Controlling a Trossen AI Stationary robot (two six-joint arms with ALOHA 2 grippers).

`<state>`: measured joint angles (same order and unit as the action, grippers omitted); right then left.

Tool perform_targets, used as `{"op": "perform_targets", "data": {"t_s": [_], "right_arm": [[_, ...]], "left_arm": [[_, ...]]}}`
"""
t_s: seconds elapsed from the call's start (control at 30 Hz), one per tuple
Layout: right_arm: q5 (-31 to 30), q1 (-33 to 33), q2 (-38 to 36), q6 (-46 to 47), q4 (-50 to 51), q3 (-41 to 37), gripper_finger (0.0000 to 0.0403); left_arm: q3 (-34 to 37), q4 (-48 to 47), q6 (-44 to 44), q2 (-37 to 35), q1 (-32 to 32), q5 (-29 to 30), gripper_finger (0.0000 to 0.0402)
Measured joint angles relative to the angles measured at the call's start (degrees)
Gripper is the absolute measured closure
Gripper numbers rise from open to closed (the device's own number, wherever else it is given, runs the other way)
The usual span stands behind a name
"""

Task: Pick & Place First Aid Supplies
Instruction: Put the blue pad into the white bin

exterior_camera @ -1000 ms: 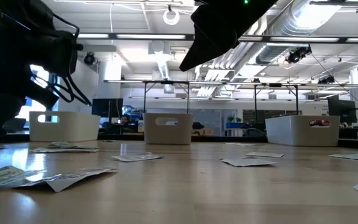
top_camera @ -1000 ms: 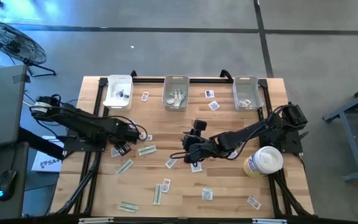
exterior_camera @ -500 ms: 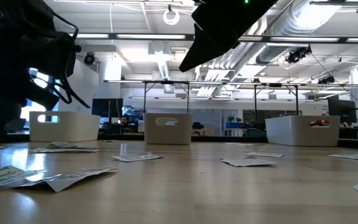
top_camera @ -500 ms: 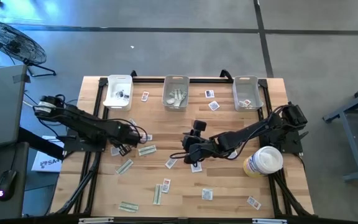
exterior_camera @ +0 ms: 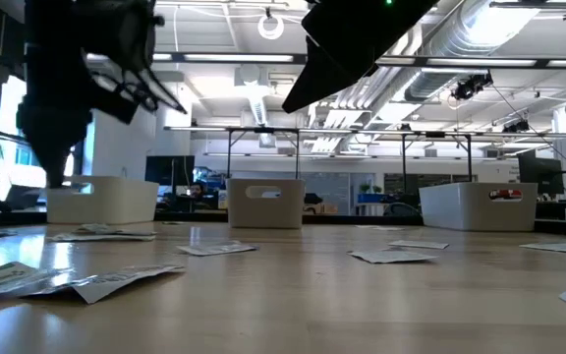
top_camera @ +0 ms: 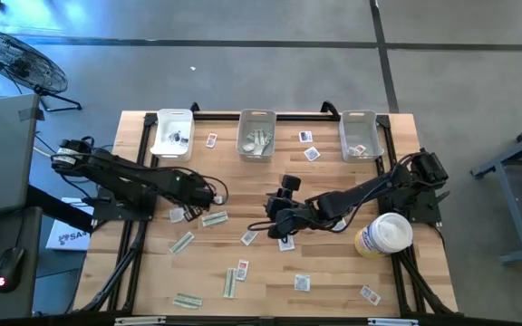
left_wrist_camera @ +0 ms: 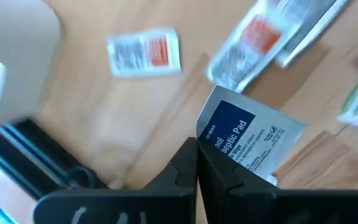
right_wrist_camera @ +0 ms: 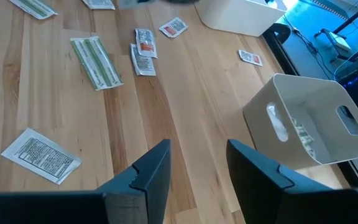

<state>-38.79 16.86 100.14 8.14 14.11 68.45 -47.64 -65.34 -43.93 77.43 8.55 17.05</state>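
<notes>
The first aid supplies are small paper packets strewn flat over the wooden table (top_camera: 333, 263): white ones (top_camera: 302, 282) and pale green strips (top_camera: 182, 242). My left gripper (top_camera: 201, 195), at the table's left-centre, is shut on a white packet with a blue mark (left_wrist_camera: 253, 140). My right gripper (top_camera: 275, 215) hovers open over the table's middle, with nothing between its fingers (right_wrist_camera: 197, 168). In the low view my left arm (exterior_camera: 77, 88) stands raised above the table. My left gripper pinches the packet's blue-marked end (left_wrist_camera: 219, 134) between its two fingertips, coming from above and pointing steeply down. The rest of the packet sticks out sideways past the fingers. It hangs clear of the wood, above other packets (left_wrist_camera: 145, 51).
Three opaque bins stand along the far edge: left (top_camera: 172, 133), middle (top_camera: 256, 134), right (top_camera: 361, 134). A white-and-yellow tub (top_camera: 383, 234) stands at the right, beside my right arm. A green strip (right_wrist_camera: 95, 62) and white packets (right_wrist_camera: 41, 155) lie ahead of my right gripper.
My left gripper has shut on the blue-marked packet, then risen and shifted a little toward the table's right, lifting the packet clear of the wood.
</notes>
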Motion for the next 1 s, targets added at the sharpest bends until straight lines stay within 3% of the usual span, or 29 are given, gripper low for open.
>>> {"op": "perform_targets", "data": {"t_s": [0.23, 0.5, 0.7, 1.0], "right_arm": [[0.0, 0.0, 0.0, 0.0, -0.2, 0.0, 0.0254], [0.8, 0.1, 0.0, 0.9, -0.1, 0.0, 0.0254], [1.9, 0.2, 0.0, 1.4, -0.2, 0.0, 0.0254], [1.9, 0.2, 0.0, 2.1, -0.2, 0.0, 0.0254]], "left_arm": [[-10.8, -7.3, 6.9, 0.0, -8.6, 9.1, 0.0401], [-16.6, -3.5, 20.0, -0.1, -34.6, 12.1, 0.0401], [-16.6, 0.7, 22.7, 2.3, -51.8, 12.5, 0.0401], [-15.5, 2.5, 23.8, 12.2, -57.1, 15.8, 0.0401]]}}
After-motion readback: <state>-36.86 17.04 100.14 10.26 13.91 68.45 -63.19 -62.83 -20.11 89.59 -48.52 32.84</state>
